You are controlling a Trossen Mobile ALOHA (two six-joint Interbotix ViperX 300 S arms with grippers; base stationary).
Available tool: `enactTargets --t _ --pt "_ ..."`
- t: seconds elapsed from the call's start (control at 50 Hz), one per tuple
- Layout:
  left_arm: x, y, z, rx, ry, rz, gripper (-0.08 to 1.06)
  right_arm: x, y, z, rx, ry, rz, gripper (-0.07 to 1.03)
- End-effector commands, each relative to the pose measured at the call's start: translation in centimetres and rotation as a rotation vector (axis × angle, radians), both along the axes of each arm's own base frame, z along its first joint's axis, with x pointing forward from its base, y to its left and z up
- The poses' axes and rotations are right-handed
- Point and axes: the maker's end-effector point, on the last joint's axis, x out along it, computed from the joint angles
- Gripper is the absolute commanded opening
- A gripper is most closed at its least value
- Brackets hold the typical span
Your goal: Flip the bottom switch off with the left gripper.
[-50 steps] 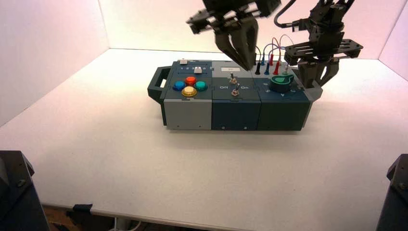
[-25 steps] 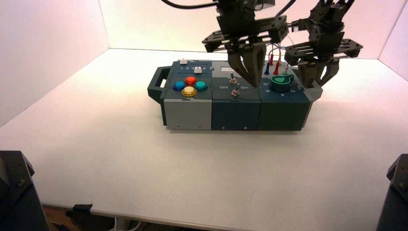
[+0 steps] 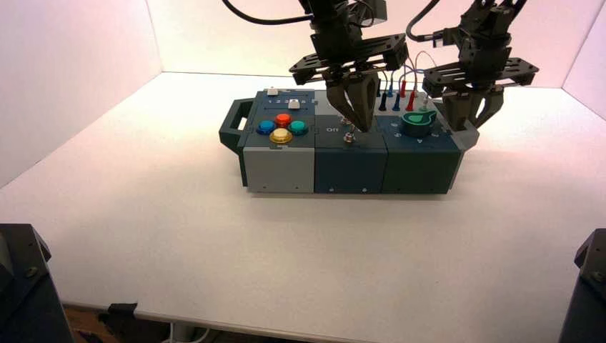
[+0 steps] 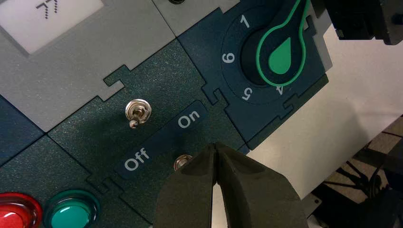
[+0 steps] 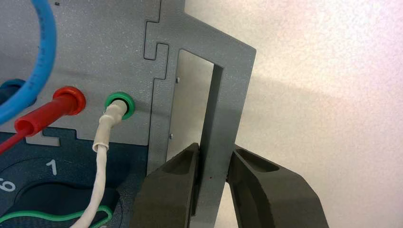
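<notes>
The bottom switch [image 4: 182, 162], a tiny stiff metal toggle, wants a sideways nudge from the clenched left gripper [image 4: 216, 148], not a grasp, while the right gripper [image 5: 212, 159] clamps the box's handle [image 5: 216, 118].

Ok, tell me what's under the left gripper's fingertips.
Under the shut left gripper: the bottom switch. Only its round base shows beside the "Off"/"On" lettering; the fingers cover its lever.

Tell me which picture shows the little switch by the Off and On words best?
The left wrist view: the bottom switch sits close up beside the lettering, partly hidden by the left pincer, whose fingers are pressed together. The high view shows it tiny. The right wrist view misses it, showing the right pincer around the box's handle.
</notes>
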Motion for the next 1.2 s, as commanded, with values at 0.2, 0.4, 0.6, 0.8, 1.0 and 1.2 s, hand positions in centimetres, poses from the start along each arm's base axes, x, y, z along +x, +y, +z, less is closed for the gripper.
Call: enactTargets --t 0.2,0.4,0.6,0.8,1.0,1.2 --pt "0.7 0.5 0.9 -0.012 -0.019 0.017 -0.03 0.6 0.3 0.6 -0.004 -0.019 0.052 -0.02" --pt "1.0 1.7 0.7 -0.006 -0.017 0.052 -0.03 0.6 0.3 0.5 -0.004 -0.016 0.052 -0.02" --pt "1.4 2.9 0.7 -0.005 -0.025 0.079 -0.03 0.6 0.3 0.4 -0.004 -0.014 0.052 -0.02" --pt "1.7 3.5 0.9 -0.007 -0.031 0.095 -0.03 0.6 0.3 0.3 -0.004 -0.014 0.053 -0.02" --pt "2.0 2.9 2.2 -0.028 -0.047 0.087 -0.03 0.6 0.3 0.3 -0.003 -0.011 0.051 -0.02" --pt "2.5 2.3 4.5 -0.064 -0.075 0.081 -0.03 0.6 0.3 0.4 -0.001 -0.014 0.049 -0.02"
